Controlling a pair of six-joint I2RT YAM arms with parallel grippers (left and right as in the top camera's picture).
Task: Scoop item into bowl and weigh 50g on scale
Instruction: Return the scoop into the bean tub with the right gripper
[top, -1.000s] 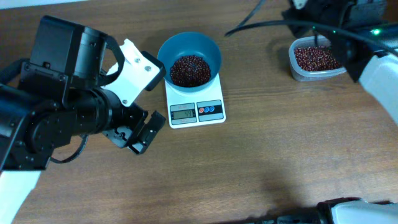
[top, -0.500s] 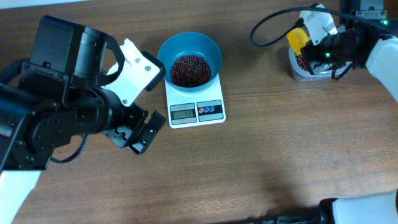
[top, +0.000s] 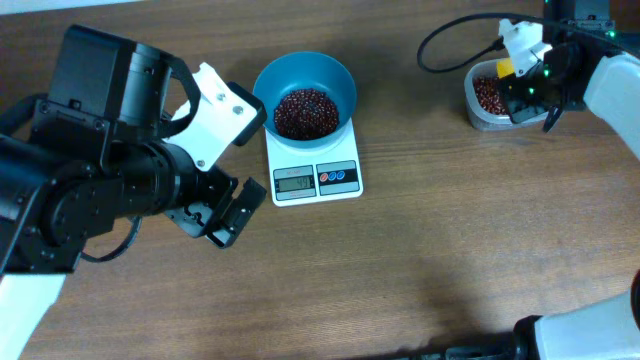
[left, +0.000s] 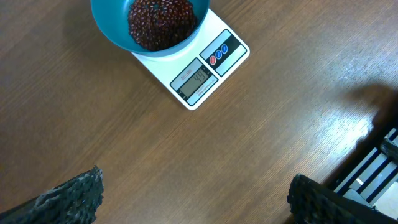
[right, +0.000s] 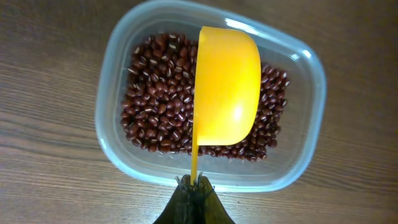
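Overhead: one bowl (top: 343, 82), one scale (top: 349, 151), one tub (top: 487, 122), one scoop (top: 506, 68).

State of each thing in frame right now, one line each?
scale: on, display shows digits
bowl: upright on scale, holding beans
tub: lidless, beans inside
scoop: above tub, turned on its side
right pincer: shut on scoop handle
left pincer: open, empty
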